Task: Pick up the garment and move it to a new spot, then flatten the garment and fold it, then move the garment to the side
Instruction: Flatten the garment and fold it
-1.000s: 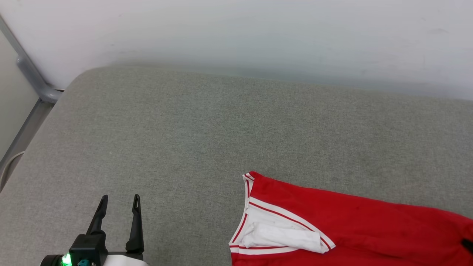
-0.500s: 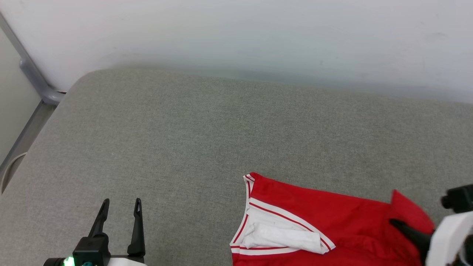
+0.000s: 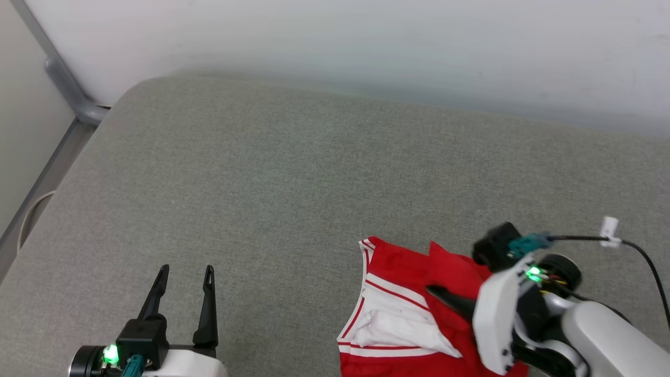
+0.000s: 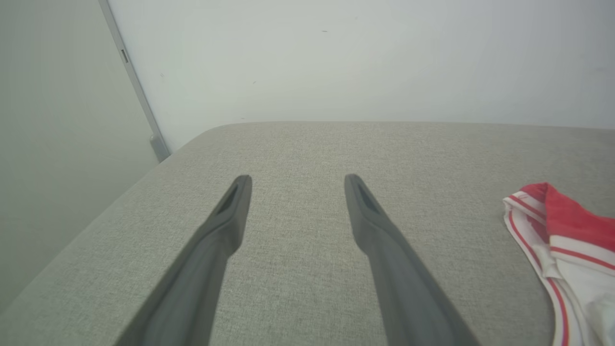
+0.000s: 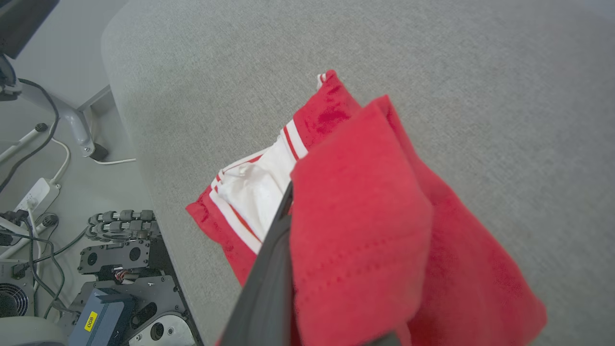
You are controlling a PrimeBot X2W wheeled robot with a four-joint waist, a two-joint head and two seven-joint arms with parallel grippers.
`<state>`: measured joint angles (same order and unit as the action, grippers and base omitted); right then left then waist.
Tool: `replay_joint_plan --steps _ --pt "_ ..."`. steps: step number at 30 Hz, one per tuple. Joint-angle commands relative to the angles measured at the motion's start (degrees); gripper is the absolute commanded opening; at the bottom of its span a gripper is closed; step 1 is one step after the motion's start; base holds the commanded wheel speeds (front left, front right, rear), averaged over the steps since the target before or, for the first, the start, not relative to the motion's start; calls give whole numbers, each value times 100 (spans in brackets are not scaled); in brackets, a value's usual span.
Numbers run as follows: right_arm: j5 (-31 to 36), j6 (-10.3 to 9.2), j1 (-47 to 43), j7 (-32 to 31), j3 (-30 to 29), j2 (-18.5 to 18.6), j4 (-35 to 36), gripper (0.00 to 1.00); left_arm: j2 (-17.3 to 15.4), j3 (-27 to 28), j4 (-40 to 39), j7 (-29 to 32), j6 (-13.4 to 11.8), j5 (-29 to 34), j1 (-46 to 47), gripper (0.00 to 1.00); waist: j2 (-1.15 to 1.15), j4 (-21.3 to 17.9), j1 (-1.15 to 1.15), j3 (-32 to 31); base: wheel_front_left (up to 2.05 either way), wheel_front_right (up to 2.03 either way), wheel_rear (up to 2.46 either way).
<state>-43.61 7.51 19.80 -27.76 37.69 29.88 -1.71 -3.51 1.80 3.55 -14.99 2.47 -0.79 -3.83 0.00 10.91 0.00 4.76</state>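
jersey point(image 3: 403, 293): red, with a white striped-trim sleeve, lying close to the near edge of the grey pad point(image 3: 293, 173), right of its middle. One red flap is lifted and doubled over the body.
right gripper point(image 3: 437, 290): pressed together on that red flap, above the pad's near-right part.
left gripper point(image 3: 187, 268): fingers spread, holding nothing, over the pad's near-left part.
pad: woven grey cushion, far edge against a pale wall.
risk: with only one flap pinched, the cloth may slip free, or the trailing rest may bunch or slide off the pad's near edge.
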Motion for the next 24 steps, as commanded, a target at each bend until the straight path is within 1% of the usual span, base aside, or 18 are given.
replay_joint_plan --steps 1,6,11,13,14,15,18,20,21,22,23,24 --pt "121 -5 301 20 184 -232 -180 0 0 -36 13 -26 -7 -3 115 100 0 63 0 70 0 0 0" --pt "390 -5 942 43 736 -741 -887 0 14 -102 36 -26 4 -11 222 100 0 180 0 187 0 0 0" --pt "502 -5 1391 65 1201 -1130 -1764 0 25 -180 73 -26 11 -46 334 100 0 301 0 314 0 0 0" --pt "576 -5 1524 67 1394 -1197 -2143 0 29 -194 97 -26 2 -41 346 100 0 343 0 352 0 0 0" --pt "576 -5 1524 67 1394 -1197 -2143 0 29 -194 97 -26 2 -41 346 100 0 343 0 352 0 0 0" --pt "565 -5 1549 73 1492 -1239 -2316 0 32 -198 110 -26 -11 -49 358 100 0 358 0 363 0 0 0" --pt "478 -5 1582 157 1706 -1301 -2759 0 41 -208 118 -26 -36 -73 397 100 0 383 0 389 0 0 0" --pt "362 -5 1570 289 1797 -1325 -2917 0 42 -202 127 -26 -45 -83 390 100 0 367 0 387 0 0 0" --pt "313 -5 1584 373 1824 -1336 -2945 30 43 -192 127 -26 -46 -88 370 100 0 342 0 380 0 0 0" --pt "255 -5 1609 480 1825 -1331 -2940 95 45 -180 134 -26 -47 -89 346 100 0 318 0 363 0 0 0" --pt "207 -6 1630 609 1810 -1310 -2906 100 46 -173 142 -26 -42 -88 317 100 0 296 0 338 0 0 0" --pt "185 -6 1657 754 1801 -1275 -2841 100 43 -167 149 -26 -35 -80 292 100 0 268 0 308 0 0 0"
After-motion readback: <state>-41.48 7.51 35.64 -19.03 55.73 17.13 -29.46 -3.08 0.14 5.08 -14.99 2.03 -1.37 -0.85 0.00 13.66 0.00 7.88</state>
